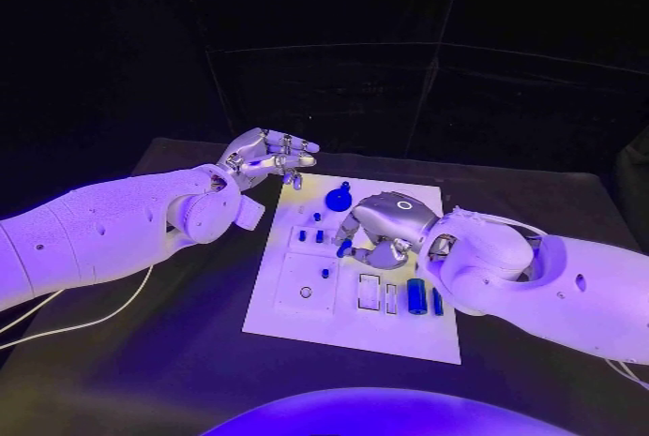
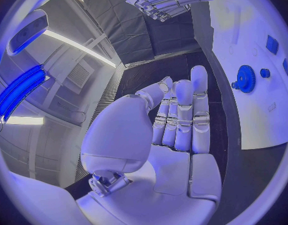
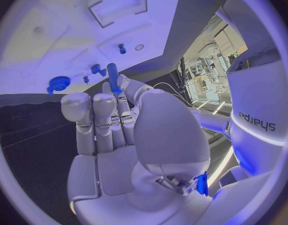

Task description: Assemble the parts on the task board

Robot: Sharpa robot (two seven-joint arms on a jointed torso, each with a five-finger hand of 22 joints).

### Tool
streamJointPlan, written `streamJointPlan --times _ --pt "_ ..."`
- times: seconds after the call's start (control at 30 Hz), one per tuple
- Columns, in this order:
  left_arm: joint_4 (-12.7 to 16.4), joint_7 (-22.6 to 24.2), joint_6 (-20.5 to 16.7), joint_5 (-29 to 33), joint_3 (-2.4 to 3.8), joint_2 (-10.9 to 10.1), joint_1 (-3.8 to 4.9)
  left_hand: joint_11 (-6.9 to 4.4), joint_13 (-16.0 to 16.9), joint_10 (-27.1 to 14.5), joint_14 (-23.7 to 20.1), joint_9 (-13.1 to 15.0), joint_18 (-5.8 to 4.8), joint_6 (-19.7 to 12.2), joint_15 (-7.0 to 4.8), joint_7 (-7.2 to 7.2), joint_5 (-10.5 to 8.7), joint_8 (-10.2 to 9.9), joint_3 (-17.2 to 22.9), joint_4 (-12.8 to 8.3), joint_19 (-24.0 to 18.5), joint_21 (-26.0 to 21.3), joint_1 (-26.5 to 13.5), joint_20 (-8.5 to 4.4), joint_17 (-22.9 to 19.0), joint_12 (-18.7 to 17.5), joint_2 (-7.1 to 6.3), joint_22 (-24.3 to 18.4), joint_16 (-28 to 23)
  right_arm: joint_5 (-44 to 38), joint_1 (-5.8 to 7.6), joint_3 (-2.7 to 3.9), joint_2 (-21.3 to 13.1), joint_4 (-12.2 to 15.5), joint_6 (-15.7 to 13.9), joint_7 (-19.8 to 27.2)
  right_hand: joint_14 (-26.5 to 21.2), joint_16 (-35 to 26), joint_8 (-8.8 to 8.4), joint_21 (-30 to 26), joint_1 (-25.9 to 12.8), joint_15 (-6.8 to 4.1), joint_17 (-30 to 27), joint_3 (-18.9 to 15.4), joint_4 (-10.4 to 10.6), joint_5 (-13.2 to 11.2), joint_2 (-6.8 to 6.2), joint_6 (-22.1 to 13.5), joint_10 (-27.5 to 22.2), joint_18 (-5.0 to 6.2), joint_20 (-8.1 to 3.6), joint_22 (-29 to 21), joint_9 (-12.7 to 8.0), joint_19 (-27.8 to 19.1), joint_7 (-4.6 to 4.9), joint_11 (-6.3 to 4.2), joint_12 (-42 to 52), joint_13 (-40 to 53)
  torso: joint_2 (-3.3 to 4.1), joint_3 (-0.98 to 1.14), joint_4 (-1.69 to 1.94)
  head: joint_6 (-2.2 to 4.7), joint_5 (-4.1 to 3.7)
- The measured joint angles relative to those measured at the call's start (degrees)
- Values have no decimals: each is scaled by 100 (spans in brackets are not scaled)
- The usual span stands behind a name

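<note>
The white task board lies in the middle of the black table. My right hand hovers over the board's centre and pinches a blue peg between thumb and finger; the peg's lower end points down at the board. A blue gear sits near the board's far edge, also seen as the gear and the gear. My left hand floats above the board's far left corner, and its fingers hold nothing. Two blue cylinders lie at the board's near right.
Small blue pieces stand in the board left of my right hand. Rectangular recesses and a round hole mark the board's near half. A white cable runs across the table under my left arm.
</note>
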Motion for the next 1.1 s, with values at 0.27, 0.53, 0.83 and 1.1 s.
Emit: streamJointPlan --times 0.27,0.53,0.83,1.1 --pt "-8 3 0 0 0 44 0 0 0 0 0 0 0 0 0 0 0 0 0 0 0 0 0 0 0 0 0 -2 0 -5 -62 -6 628 -278 -3 216 0 32 -22 22 0 0 13 22 -20 0 0 0 0 1 0 6 -1 0 0 0 -12 0 11 -8 7 -15 36" --pt "-9 5 0 1 1 80 0 0 -1 0 0 0 0 0 0 0 0 0 0 0 0 0 0 0 0 0 0 -1 0 20 -210 -24 973 -541 111 372 0 32 -22 22 -16 0 19 34 -33 32 -16 -1 0 1 0 5 -7 0 0 0 -32 0 12 -10 5 -45 60" --pt "-29 5 1 1 1 99 0 20 -1 -19 0 0 0 0 0 0 0 0 0 0 0 0 0 0 -7 0 0 -1 0 38 -306 -30 1084 -703 316 442 0 55 -53 21 -42 0 25 44 -46 33 -42 -1 0 1 0 5 -12 -1 0 0 -57 -4 3 -3 12 -73 108" --pt "-43 5 1 1 1 102 0 21 -2 -20 0 0 0 0 0 0 0 0 0 0 0 0 0 0 -21 0 0 -7 0 54 -323 -40 1087 -744 459 471 0 55 -53 21 -60 0 43 43 -47 65 -60 -1 0 1 0 21 -12 -1 0 -1 -68 -7 2 1 4 -80 102"
